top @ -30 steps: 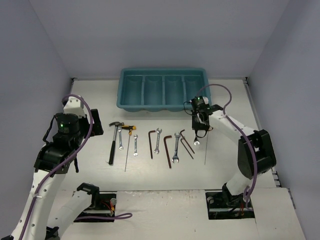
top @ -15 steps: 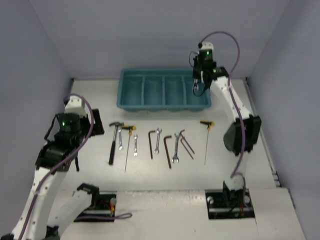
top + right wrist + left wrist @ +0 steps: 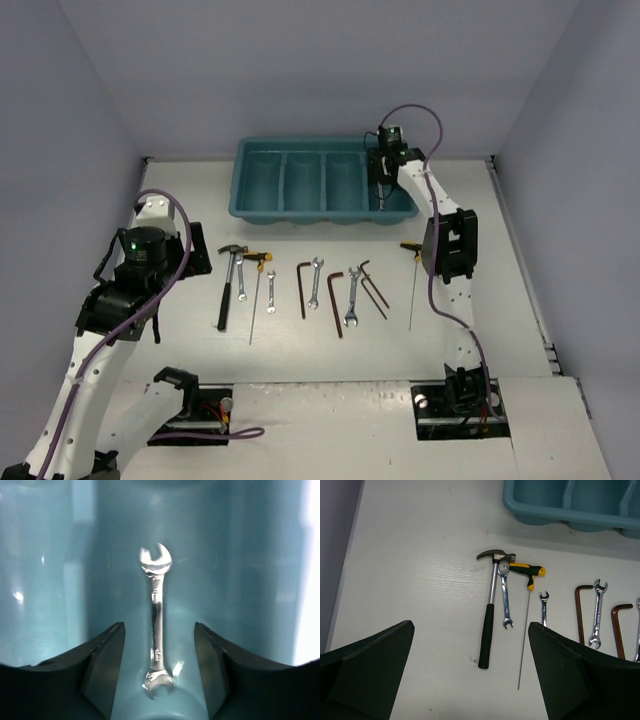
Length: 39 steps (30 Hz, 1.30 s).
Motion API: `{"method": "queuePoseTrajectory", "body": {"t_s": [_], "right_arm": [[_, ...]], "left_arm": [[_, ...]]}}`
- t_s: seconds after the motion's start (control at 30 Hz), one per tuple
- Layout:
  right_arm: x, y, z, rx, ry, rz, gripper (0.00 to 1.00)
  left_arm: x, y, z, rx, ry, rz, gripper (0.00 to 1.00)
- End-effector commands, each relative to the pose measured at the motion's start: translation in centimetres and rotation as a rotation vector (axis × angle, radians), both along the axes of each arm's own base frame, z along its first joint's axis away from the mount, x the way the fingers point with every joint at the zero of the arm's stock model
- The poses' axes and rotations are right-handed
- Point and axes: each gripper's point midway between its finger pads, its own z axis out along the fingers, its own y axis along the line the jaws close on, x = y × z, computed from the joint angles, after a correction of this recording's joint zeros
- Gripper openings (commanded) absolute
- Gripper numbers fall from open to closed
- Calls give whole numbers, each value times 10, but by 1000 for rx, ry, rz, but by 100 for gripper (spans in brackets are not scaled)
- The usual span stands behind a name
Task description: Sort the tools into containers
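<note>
The teal tray [image 3: 300, 212] stands at the back of the table. My right gripper [image 3: 381, 192] hangs over its rightmost compartment [image 3: 240, 580], open. A small silver wrench [image 3: 156, 615] lies lengthwise between the fingers [image 3: 107, 655], touching neither, and its far end is blurred. The other tools lie in a row on the table: hammer [image 3: 229, 285], wrenches [image 3: 315, 280], hex keys [image 3: 334, 300] and two T-handle drivers [image 3: 412, 285]. My left gripper [image 3: 190, 250] hovers open to the left of the row. In the left wrist view the hammer [image 3: 490, 615] lies between its fingers [image 3: 375, 660], well below them.
The tray's other three compartments [image 3: 305, 178] hold nothing I can see. Grey walls close in the table at the back and both sides. The arm bases [image 3: 190, 405] sit at the near edge.
The right arm lifted a wrench from the tool row, swung it back over the tray's rightmost compartment and opened its jaws, letting it go. The left arm has barely moved.
</note>
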Motion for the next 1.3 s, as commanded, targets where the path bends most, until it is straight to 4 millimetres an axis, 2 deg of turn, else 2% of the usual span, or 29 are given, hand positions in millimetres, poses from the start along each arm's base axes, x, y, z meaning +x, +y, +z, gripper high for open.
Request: {"method": "queuePoseTrajectory", "body": {"t_s": [0.0,0.1,0.17,0.23,0.3,0.37,0.43,0.47,0.57,0.67,0.73,0.87,1.0,1.27], "right_arm": [[8,-3,150,34,-300,-32,66],[-22,-7,150,16,-265,-46,68],[-49,0,171,27,-279,-41,68],[-80,10,174,69,-264,-55,67],[-116,20,144,84,-180,-46,63],[-153,35,144,118,-164,-35,60],[-189,59,133,156,-129,-11,58],[-207,63,114,167,-84,-19,57],[-252,77,88,213,-15,-35,54],[-297,88,39,186,95,-38,53],[-314,96,22,189,141,-45,53],[-337,97,-13,149,213,-73,50],[-345,100,-33,128,268,-67,46],[-346,103,-57,111,300,-85,42]], "left_arm": [[8,-8,8,-40,-28,-13,97],[9,-11,8,-47,-21,-21,97],[9,-11,11,-52,-29,-19,97],[9,-10,15,-51,-40,-12,97],[10,-7,22,-43,-58,-5,97],[11,-6,27,-38,-67,-1,97],[12,-6,31,-38,-76,3,98],[12,-6,32,-37,-77,5,97],[13,-7,35,-43,-82,2,97],[14,-8,38,-52,-86,2,97],[14,-8,39,-56,-89,4,97],[14,-9,37,-55,-84,-1,97],[14,-8,34,-48,-76,-1,97],[13,-8,29,-42,-67,-7,97]]}}
